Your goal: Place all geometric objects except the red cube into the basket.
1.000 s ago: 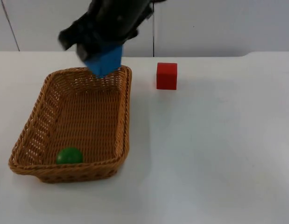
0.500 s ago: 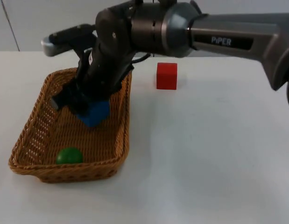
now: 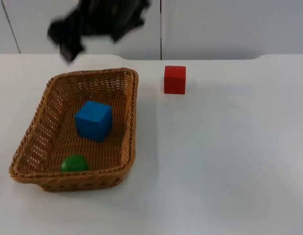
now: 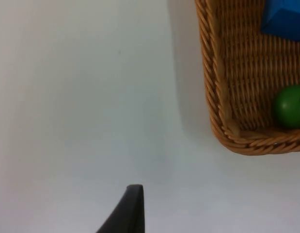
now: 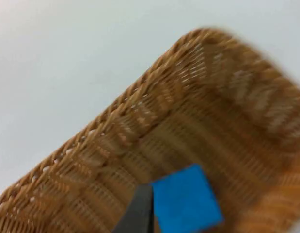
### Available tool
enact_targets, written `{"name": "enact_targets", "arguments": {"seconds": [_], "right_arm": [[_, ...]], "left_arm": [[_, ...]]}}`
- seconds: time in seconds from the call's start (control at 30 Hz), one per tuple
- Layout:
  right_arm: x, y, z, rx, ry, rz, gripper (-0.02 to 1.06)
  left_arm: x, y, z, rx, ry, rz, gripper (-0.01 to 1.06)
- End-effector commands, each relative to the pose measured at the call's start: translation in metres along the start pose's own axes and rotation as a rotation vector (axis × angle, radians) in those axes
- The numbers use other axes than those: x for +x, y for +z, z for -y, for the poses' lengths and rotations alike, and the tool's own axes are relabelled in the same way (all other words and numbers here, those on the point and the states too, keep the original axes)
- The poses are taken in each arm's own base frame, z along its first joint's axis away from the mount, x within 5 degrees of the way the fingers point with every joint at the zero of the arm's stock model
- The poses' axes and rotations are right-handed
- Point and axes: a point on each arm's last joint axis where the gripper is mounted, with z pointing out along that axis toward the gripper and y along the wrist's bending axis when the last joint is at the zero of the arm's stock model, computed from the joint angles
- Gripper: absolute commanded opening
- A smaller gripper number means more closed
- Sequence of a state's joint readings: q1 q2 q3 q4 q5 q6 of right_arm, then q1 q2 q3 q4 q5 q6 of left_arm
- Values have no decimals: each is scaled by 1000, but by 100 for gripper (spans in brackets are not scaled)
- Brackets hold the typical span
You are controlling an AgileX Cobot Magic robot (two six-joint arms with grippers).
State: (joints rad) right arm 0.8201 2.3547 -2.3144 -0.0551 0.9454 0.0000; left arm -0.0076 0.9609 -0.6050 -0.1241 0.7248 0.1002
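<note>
Jaws unreadable on both grippers, right gripper (image 3: 68, 41) hovers above the basket (image 3: 131, 117) holding blue cube (image 3: 93, 120) and green ball (image 3: 73, 163); a low sweep could knock the red cube (image 3: 174, 79).

White table top (image 3: 229, 161), grey partition wall (image 3: 229, 27) (seamed) behind

table: white top (image 3: 229, 161), bare surface | wall: grey partition (image 3: 229, 24) behind table's far edge
</note>
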Motion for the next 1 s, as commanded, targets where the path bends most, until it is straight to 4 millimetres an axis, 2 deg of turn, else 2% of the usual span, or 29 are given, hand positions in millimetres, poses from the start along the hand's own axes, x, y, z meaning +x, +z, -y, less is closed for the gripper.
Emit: {"name": "enact_targets", "arguments": {"seconds": [0.0, 0.07, 0.1, 0.17, 0.23, 0.27, 0.37, 0.4, 0.47, 0.57, 0.63, 0.73, 0.8, 0.97], "right_arm": [[-12, -48, 6, 35, -30, 9, 85], [-15, -79, 12, 48, -24, 8, 85], [-15, -79, 12, 48, -24, 8, 85], [-18, -109, 14, 57, -24, 28, 85], [-16, -129, 15, 58, -23, 48, 85], [-16, -129, 15, 58, -23, 48, 85], [-8, -153, 15, 57, -26, 82, 85], [-8, -153, 15, 57, -26, 82, 85], [4, -170, 15, 53, -20, 115, 85], [23, -187, 14, 50, -26, 151, 85], [30, -190, 14, 48, -28, 158, 85], [51, -211, 13, 46, -23, 203, 85], [58, -216, 13, 45, -24, 210, 85], [92, -254, 13, 42, -13, 265, 85]], "left_arm": [[1, -2, 1, 8, -6, 13, 105], [1, -3, 1, 8, -5, 19, 105], [1, -3, 1, 8, -5, 19, 105], [1, -5, 2, 8, -4, 29, 105], [1, -9, 2, 5, 0, 48, 105], [1, -9, 2, 5, 0, 48, 105], [2, -14, 2, -1, 9, 70, 105], [2, -14, 2, -1, 9, 70, 105], [3, -18, 2, -1, 10, 92, 105], [4, -26, 2, -2, 14, 126, 105], [5, -28, 3, -4, 17, 140, 105], [7, -37, 3, -5, 21, 180, 105], [8, -40, 4, -3, 21, 195, 105], [14, -59, 11, 74, -30, 285, 105]]}}
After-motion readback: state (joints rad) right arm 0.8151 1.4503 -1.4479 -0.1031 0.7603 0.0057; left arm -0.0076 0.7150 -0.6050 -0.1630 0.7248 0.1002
